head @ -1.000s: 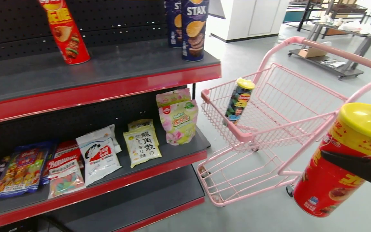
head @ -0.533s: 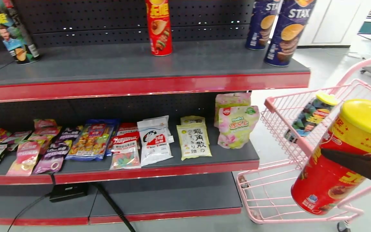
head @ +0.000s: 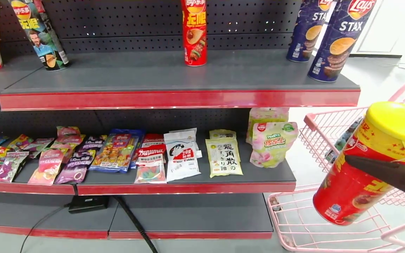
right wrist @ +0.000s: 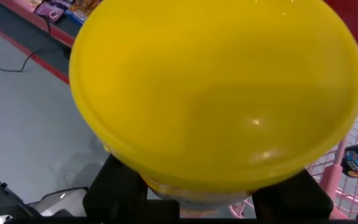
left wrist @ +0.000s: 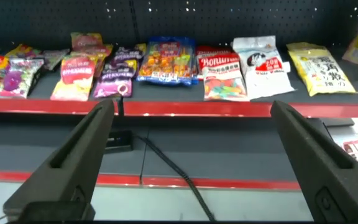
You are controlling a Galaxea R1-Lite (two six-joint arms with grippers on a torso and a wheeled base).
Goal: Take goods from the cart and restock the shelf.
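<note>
My right gripper [head: 381,168] is shut on a red chip can with a yellow lid [head: 360,175], held tilted in the air at the right, in front of the pink cart [head: 310,122]. In the right wrist view the yellow lid [right wrist: 216,93] sits in front of the black fingers [right wrist: 118,193]. A dark can [head: 343,140] lies in the cart behind the wire. The upper shelf [head: 174,75] carries a matching red can [head: 194,31], two blue cans [head: 339,38] and a dark can [head: 42,35]. My left gripper [left wrist: 191,107] is open and empty, low in front of the snack-bag shelf [left wrist: 179,107].
Snack bags [head: 183,154] lie in a row on the lower shelf [head: 185,188]. A black box [head: 88,203] and a cable [head: 135,221] rest on the bottom shelf. Wide bare stretches of the upper shelf lie on either side of the red can.
The head camera has swung left, so the shelf now faces me and the cart has slid to the right edge. The red can stays in my right gripper.
</note>
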